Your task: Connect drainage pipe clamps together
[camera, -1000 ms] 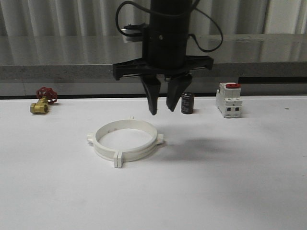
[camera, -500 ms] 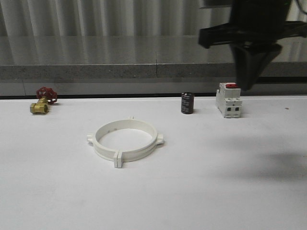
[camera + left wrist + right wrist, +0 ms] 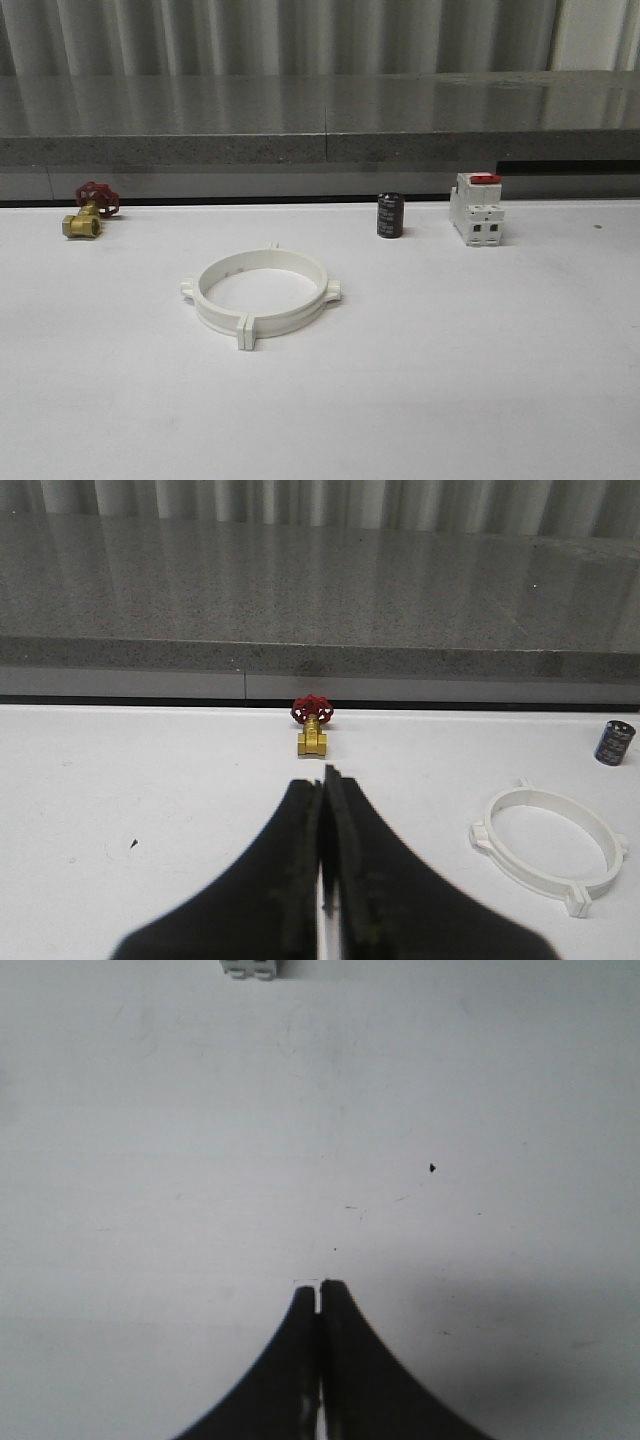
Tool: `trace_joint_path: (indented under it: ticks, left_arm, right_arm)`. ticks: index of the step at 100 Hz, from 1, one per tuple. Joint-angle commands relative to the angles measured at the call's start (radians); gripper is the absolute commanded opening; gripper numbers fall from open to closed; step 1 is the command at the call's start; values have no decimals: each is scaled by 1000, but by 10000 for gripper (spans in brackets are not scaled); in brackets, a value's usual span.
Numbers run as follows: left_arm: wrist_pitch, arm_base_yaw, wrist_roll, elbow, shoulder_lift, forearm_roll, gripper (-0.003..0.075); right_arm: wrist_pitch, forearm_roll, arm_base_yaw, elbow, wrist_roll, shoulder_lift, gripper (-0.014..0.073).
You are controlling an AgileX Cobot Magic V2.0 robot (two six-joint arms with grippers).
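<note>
The drainage pipe clamps lie on the white table left of centre, two white half-rings joined into one full ring with small tabs at the seams. The same ring lies off to the side in the left wrist view. My left gripper is shut with nothing between its fingers, held above the table well apart from the ring, with the brass valve beyond its tips. Over bare white table my right gripper is also shut and holds nothing.
A brass valve with a red handle sits at the back left. A small dark cylinder and a white red-topped circuit breaker stand at the back right. A grey ledge runs along the far edge.
The arm that hung over the ring a second ago has swung right and left the front view. The ring has not moved.
</note>
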Motion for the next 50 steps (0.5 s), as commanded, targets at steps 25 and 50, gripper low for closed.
trace_joint_path:
  ticks: [25, 50]
  left_arm:
    - [-75, 1, -1, -25, 11, -4, -21]
    - [-75, 1, -1, -25, 11, -4, -21]
  right_arm:
    - [-244, -23, -38, 201, 3, -319, -65]
    - [-463, -46, -56, 350, 3, -496, -65]
